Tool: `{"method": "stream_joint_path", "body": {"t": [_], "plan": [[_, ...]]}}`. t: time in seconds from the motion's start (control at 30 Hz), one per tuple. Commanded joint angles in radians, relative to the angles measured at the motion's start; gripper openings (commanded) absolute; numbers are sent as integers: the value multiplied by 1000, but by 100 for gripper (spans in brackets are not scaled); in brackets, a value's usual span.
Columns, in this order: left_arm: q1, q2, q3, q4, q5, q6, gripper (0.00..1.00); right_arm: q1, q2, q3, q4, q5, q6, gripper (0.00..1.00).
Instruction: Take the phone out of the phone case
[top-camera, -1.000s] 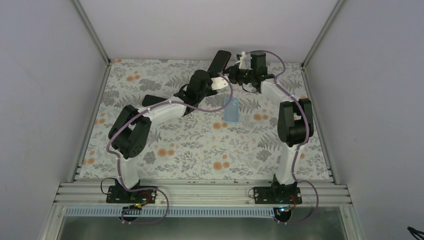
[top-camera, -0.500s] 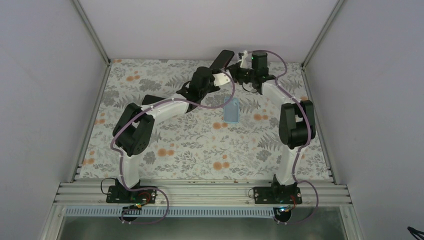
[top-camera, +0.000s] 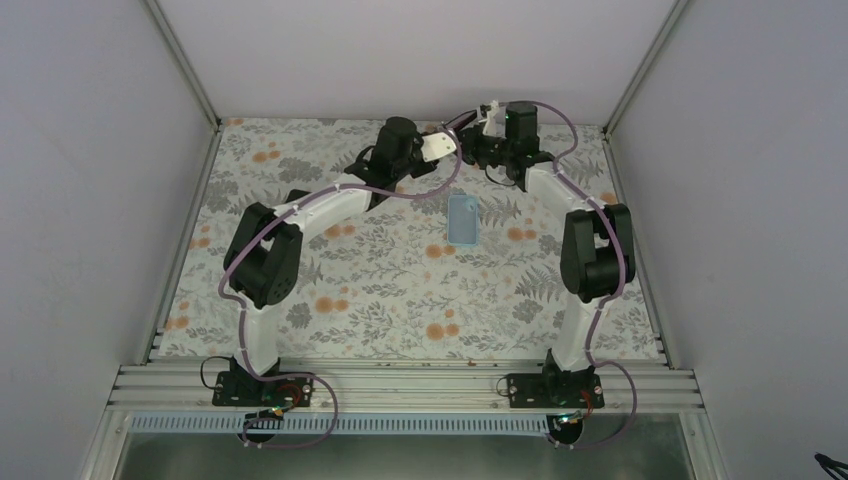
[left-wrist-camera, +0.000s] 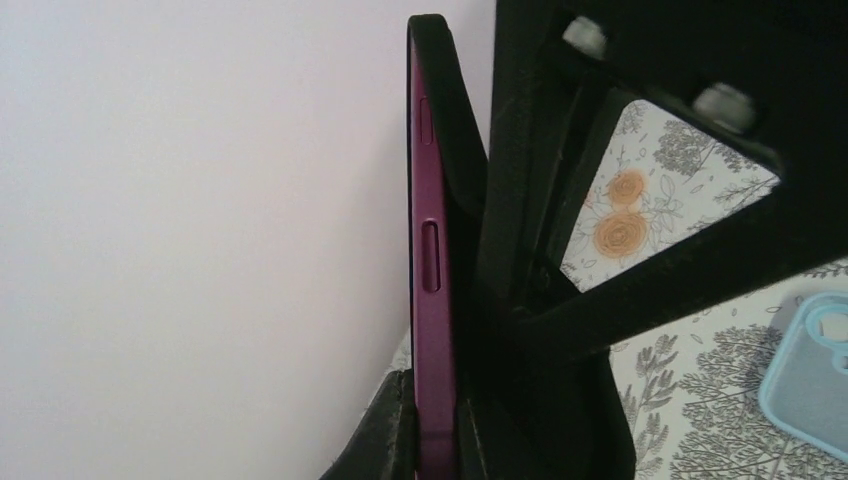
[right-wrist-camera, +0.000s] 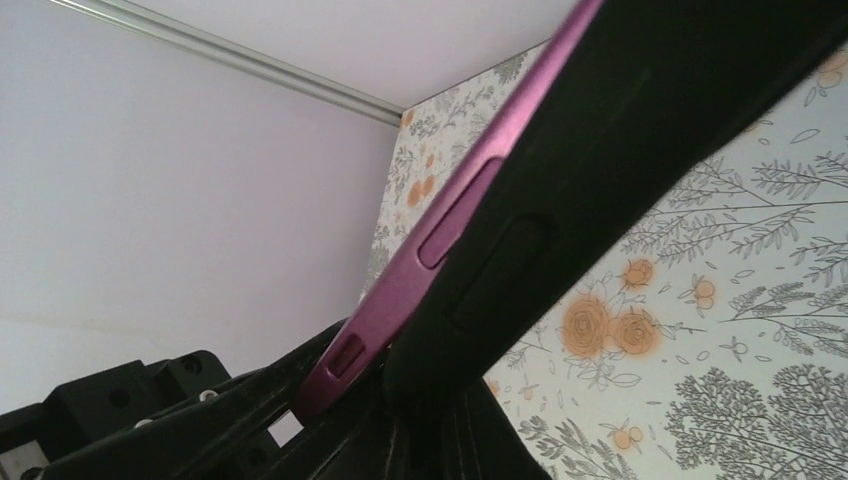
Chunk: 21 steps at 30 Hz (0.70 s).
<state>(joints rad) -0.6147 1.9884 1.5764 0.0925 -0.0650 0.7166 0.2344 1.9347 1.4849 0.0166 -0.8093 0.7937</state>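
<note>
We are clamping the phone (left-wrist-camera: 432, 260) in the left gripper (left-wrist-camera: 432, 445) and its black case in the right gripper (right-wrist-camera: 400, 400), just beyond the light blue phone case (top-camera: 462, 218) lying on the floral table (top-camera: 380, 290) between white walls (top-camera: 400, 50).

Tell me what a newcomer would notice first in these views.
The two arms meet at the table's far edge, with the right gripper closed on the black case and the left gripper on the phone. Its purple-red side rail runs across both wrist views. The light blue phone case lies empty on the flowered table, just nearer than the grippers.
</note>
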Motion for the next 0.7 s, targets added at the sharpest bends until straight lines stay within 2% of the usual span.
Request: {"method": "stream_joint_path", "body": {"t": [0.0, 0.17, 0.37, 0.67], "plan": [[92, 45, 31, -9, -72, -10, 2, 59, -119, -28, -28, -294, -126, 3], [150, -2, 22, -12, -65, 34, 2, 35, -106, 21, -205, -160, -301, 3], [241, -74, 25, -59, -27, 86, 2, -65, -20, 113, -425, -63, -484, 3], [296, -109, 3, -77, -4, 138, 2, -151, -16, 138, -492, 122, -646, 3]]}}
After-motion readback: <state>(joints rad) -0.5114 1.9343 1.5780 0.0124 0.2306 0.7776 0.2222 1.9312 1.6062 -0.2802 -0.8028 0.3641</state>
